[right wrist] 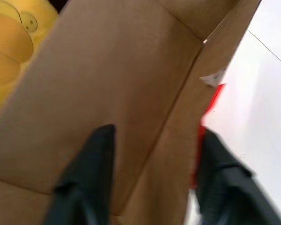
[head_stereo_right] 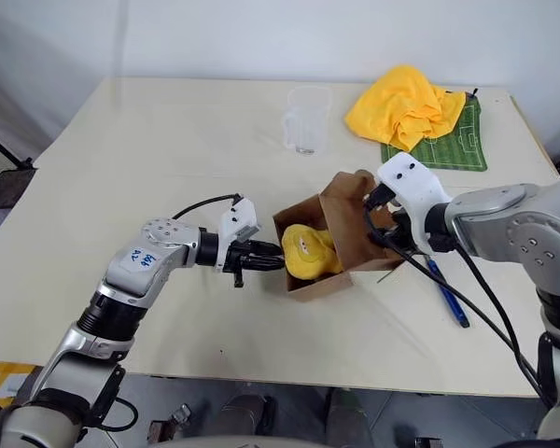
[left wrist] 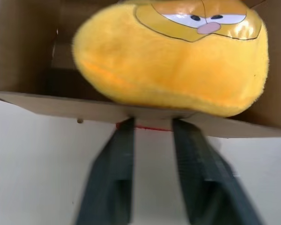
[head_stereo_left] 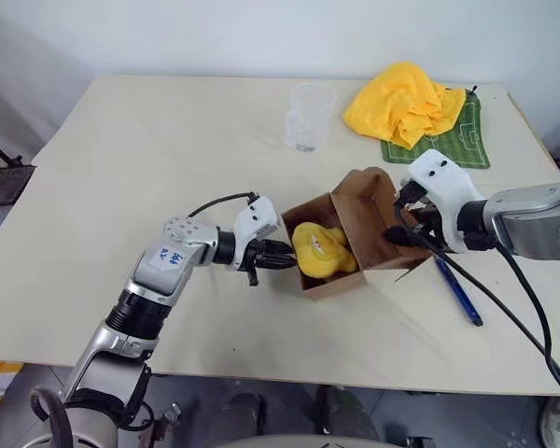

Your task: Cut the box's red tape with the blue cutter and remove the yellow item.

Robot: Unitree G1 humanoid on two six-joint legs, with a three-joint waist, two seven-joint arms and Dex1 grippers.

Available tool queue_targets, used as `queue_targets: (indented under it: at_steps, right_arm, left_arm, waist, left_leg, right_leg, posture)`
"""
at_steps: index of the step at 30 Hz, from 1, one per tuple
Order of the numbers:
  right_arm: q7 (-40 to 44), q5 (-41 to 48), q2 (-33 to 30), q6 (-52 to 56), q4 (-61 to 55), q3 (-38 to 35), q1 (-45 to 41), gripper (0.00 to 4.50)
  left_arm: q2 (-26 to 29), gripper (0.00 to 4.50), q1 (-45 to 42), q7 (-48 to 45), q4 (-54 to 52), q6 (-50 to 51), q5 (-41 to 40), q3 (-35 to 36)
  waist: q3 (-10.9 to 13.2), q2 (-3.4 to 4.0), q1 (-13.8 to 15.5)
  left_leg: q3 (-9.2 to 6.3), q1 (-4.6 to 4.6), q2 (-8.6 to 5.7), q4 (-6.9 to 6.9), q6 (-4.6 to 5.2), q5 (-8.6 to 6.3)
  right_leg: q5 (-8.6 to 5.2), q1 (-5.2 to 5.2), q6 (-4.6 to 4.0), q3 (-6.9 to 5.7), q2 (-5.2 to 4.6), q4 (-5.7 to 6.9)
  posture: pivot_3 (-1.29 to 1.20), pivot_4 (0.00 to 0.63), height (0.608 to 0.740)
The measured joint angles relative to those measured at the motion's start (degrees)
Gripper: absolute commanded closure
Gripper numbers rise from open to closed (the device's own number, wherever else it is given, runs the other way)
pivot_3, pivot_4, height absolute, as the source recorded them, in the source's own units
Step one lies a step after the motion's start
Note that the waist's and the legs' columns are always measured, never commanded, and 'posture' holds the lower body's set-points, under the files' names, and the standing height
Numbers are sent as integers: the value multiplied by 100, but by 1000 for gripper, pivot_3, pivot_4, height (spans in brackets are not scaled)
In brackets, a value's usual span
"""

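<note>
Both grippers stand open: left gripper (head_stereo_left: 282,259) before the soft yellow plush item (head_stereo_left: 322,250), right gripper (right wrist: 150,154) astride the brown cardboard box (head_stereo_left: 369,224) flap.

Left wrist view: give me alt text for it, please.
A yellow plush with a cartoon face sits in the open box. The left gripper, jaws parted, is at the box's front edge, where a strip of red tape shows.
</note>
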Motion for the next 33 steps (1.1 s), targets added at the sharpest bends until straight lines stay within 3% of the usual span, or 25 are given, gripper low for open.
queue_targets:
  at_steps: [3,7,14,17,22,24,27,33]
  right_arm:
    - [273,-160,-193,-157,9,-62,80,94]
    - [699,-477,-460,-730,10,-121,446,0]
    - [2034,-1005,-739,-2829,101,-1608,1966,0]
    - [2939,-1115,-424,-4114,181,-2693,2838,0]
    - [4192,-1066,161,-5458,189,-3541,3865,0]
    - [4803,-1064,292,-5872,212,-3645,4364,0]
    - [5085,-998,436,-6200,142,-3630,4463,0]
    - [5240,-897,408,-6421,-363,-3637,4589,0]
  left_arm:
    - [53,1244,-17,-8,-12,-1,-54,45]
    - [167,88,-36,-12,-13,-16,-85,64]
    - [682,36,121,-298,-36,-437,-357,558]
    - [1052,36,694,-678,90,-1316,-631,1315]
    - [1557,36,1817,-1219,575,-2350,-1052,2384]
    - [1881,36,2456,-1333,1038,-2506,-1100,2904]
    - [2007,36,2942,-1382,1353,-2609,-1203,3369]
    - [1965,36,2611,-1136,396,-2108,-1657,3343]
  waist:
    - [0,0,12]
    - [0,0,8]
    - [0,0,-14]
    - [0,0,-29]
    - [0,0,-22]
    - [0,1,-48]
    - [1,2,-29]
    - [1,1,168]
  left_leg:
    - [0,0,0,0,0,0]
    - [3,0,-1,0,0,0]
    - [12,4,5,-5,0,0]
    - [14,9,12,-8,-3,-1]
    - [13,15,11,-5,-3,-1]
    - [14,18,14,-12,-4,-2]
    - [14,23,6,-1,-2,0]
    - [-17,94,6,-5,3,-19]
  right_leg:
    - [0,0,0,-1,0,-1]
    - [0,0,0,0,0,0]
    - [0,-1,0,4,5,1]
    - [0,-1,0,5,8,0]
    - [0,7,0,7,5,-1]
    - [0,6,0,8,7,-1]
    - [0,12,0,10,-3,-8]
    - [6,111,-5,2,-5,-42]
  posture:
    - [0,150,740]
    - [0,150,740]
    - [0,150,740]
    - [0,150,740]
    - [0,150,740]
    - [0,150,740]
    - [0,150,740]
    - [0,150,740]
